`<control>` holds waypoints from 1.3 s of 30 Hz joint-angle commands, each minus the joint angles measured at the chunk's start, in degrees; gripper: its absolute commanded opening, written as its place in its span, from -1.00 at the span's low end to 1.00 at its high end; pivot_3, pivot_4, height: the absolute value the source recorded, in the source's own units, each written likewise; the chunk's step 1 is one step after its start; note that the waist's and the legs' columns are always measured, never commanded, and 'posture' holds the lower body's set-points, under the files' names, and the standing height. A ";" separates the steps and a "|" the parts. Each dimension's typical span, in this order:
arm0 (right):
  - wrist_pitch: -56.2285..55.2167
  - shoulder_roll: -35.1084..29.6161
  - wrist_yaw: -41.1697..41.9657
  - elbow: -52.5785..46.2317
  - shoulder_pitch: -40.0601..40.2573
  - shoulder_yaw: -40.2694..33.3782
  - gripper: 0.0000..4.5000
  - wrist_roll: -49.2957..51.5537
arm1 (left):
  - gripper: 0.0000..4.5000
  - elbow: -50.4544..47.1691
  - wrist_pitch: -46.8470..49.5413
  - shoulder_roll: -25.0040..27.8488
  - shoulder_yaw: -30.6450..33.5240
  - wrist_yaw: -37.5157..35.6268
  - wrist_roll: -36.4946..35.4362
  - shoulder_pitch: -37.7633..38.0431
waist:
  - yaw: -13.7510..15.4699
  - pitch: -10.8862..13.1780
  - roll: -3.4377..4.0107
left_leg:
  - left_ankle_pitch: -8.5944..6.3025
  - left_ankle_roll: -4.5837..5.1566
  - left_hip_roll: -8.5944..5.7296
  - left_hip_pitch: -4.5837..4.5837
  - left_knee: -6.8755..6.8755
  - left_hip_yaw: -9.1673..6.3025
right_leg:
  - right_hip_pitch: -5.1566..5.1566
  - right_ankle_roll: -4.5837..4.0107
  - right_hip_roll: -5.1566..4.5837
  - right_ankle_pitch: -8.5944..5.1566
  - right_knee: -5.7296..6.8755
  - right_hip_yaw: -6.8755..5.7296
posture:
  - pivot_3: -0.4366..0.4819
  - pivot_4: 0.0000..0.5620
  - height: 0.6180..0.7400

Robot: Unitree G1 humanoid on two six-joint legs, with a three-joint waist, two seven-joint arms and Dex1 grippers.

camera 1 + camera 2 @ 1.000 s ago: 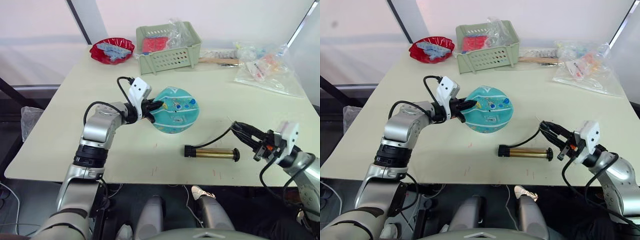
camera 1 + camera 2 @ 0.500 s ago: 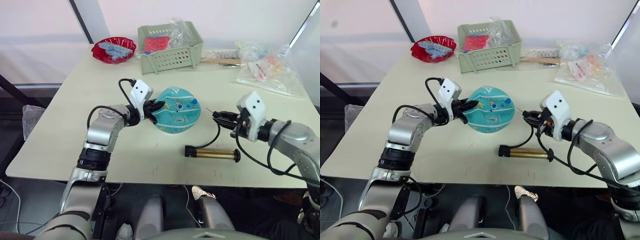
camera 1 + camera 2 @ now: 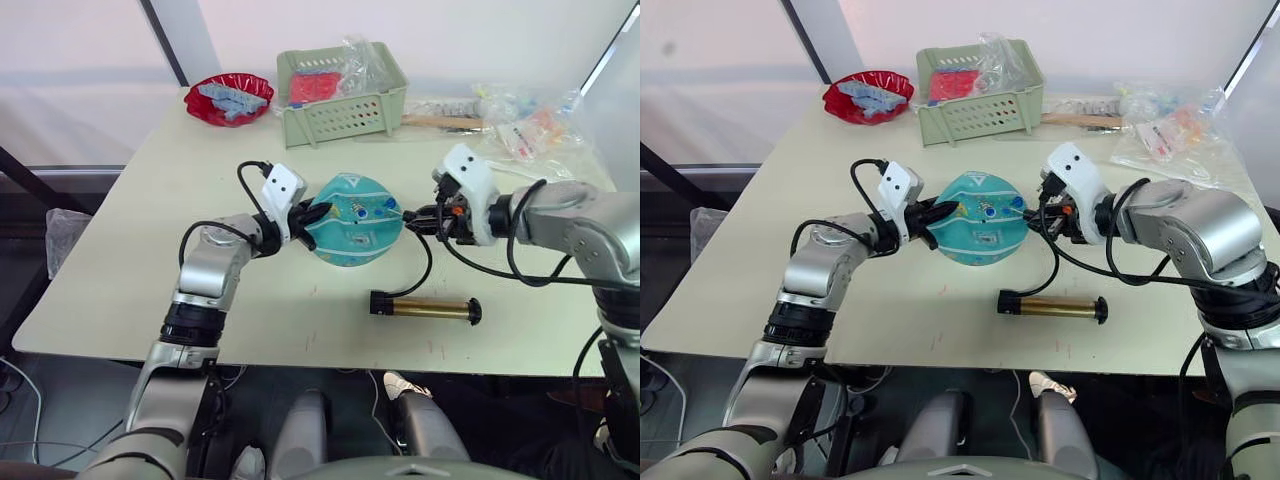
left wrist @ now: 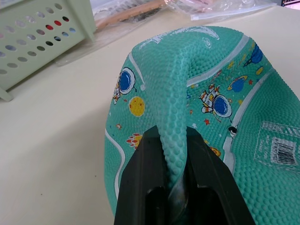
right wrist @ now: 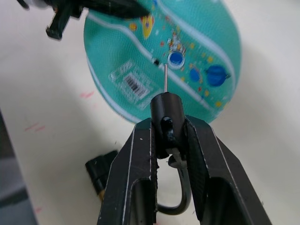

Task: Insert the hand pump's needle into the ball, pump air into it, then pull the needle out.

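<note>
The teal ball (image 3: 355, 222) lies partly flat at the table's middle. My left gripper (image 4: 174, 140) is shut on a raised fold of its left side. At the ball's right side my right gripper (image 5: 168, 124) is shut on the needle's black fitting (image 5: 166, 108). The thin needle (image 5: 166, 78) points at the ball, and its tip is still short of a small black valve spot (image 5: 156, 61). The hand pump (image 3: 425, 306) lies on the table in front of the ball. Its black hose (image 3: 428, 262) curves up to my right gripper (image 3: 428, 216).
A green basket (image 3: 340, 90) and a red bowl (image 3: 226, 98) stand at the table's far side. Clear plastic bags (image 3: 535, 135) and a wooden stick (image 3: 440, 122) lie at the far right. The near table edge (image 3: 300, 358) runs just in front of the pump.
My right arm has swung from the front right corner up to the ball's right side, carrying the needle and hose. The pump body and the left gripper have stayed put.
</note>
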 commanded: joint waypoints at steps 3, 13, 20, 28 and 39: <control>2.30 2.21 3.59 6.43 -9.31 6.82 -0.86 -1.94 | -0.99 1.34 -1.73 -1.21 -1.09 -0.63 0.60 1.33 | 0.08 -0.01 0.02 | 0.00 0.00 0.00 -0.01 0.01 -0.08 | 0.00 -0.01 0.01 0.00 0.02 -0.09 | -0.05 -0.47 0.94; 0.12 5.63 10.86 19.00 -20.16 18.40 -0.86 -8.29 | -0.99 1.85 -2.47 -1.32 -1.53 -1.76 1.36 1.40 | 0.07 0.00 0.05 | 0.00 0.00 -0.04 -0.40 0.11 -0.51 | -0.15 -0.05 -0.04 0.01 -0.03 -0.55 | -0.05 -0.47 0.94; -3.68 8.47 15.51 25.93 -24.34 24.37 -0.86 -13.66 | -0.99 2.44 -2.74 -1.23 -1.80 -2.19 1.89 1.12 | 0.08 0.00 0.07 | 0.00 0.00 -0.05 -0.42 0.12 -0.57 | -0.15 -0.06 -0.04 0.01 -0.03 -0.61 | -0.05 -0.47 0.94; -7.90 12.49 18.72 33.37 -26.40 26.38 -0.86 -19.45 | -0.99 2.37 -2.66 -0.88 -1.64 -2.22 2.15 1.26 | 0.03 0.01 0.08 | 0.00 -0.01 -0.05 -0.42 0.11 -0.61 | -0.14 -0.06 -0.04 0.01 -0.02 -0.64 | -0.05 -0.47 0.94; -10.72 14.95 20.56 36.87 -25.45 26.59 -0.86 -25.17 | -0.99 1.91 -2.32 -0.71 -1.59 -2.08 2.11 1.73 | -0.08 0.01 0.10 | 0.01 -0.01 -0.04 -0.40 0.11 -0.62 | -0.14 -0.06 -0.02 0.01 0.01 -0.65 | -0.05 -0.47 0.94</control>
